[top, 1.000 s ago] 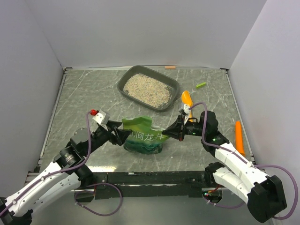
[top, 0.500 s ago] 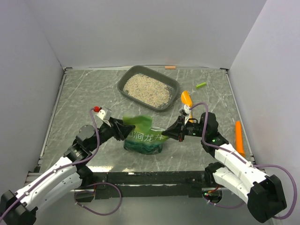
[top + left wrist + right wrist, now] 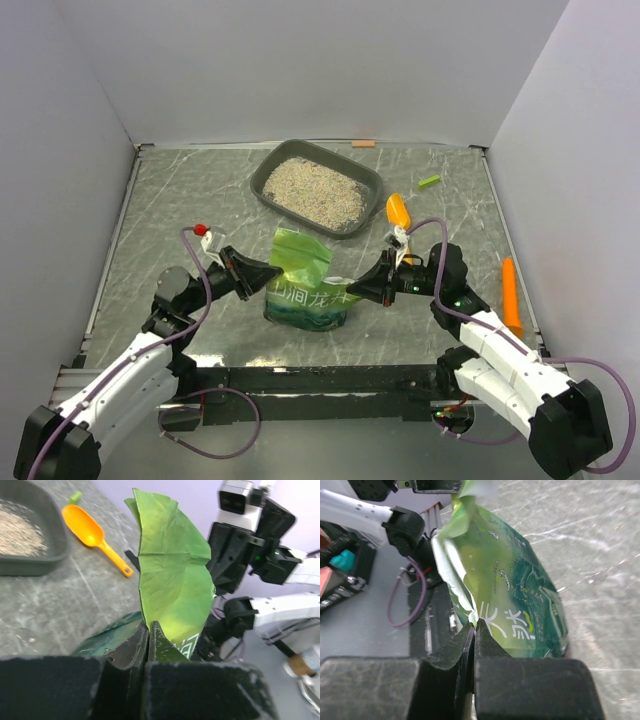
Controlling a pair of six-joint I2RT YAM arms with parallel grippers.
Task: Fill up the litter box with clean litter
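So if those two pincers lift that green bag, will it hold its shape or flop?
Probably floppy: the green bag has a creased, folded-over top where the left pincer pinches it. Its glossy film looks slippery, so the thin edge in the right pincer could slide out. The bulging lower part suggests some weight, so it would likely sag between them.

1. The left arm (image 3: 120, 375) rises from its base at 7 o'clock and reaches toward 1 o'clock.
2. The left gripper (image 3: 271, 273) points toward 3 o'clock, its fingers pressed together on the left edge of the bag (image 3: 305, 300).
3. The right arm (image 3: 500, 352) reaches from 5 o'clock toward 10 o'clock.
4. The right gripper (image 3: 352, 291) points toward 9 o'clock, pinched closed on the bag's right edge.
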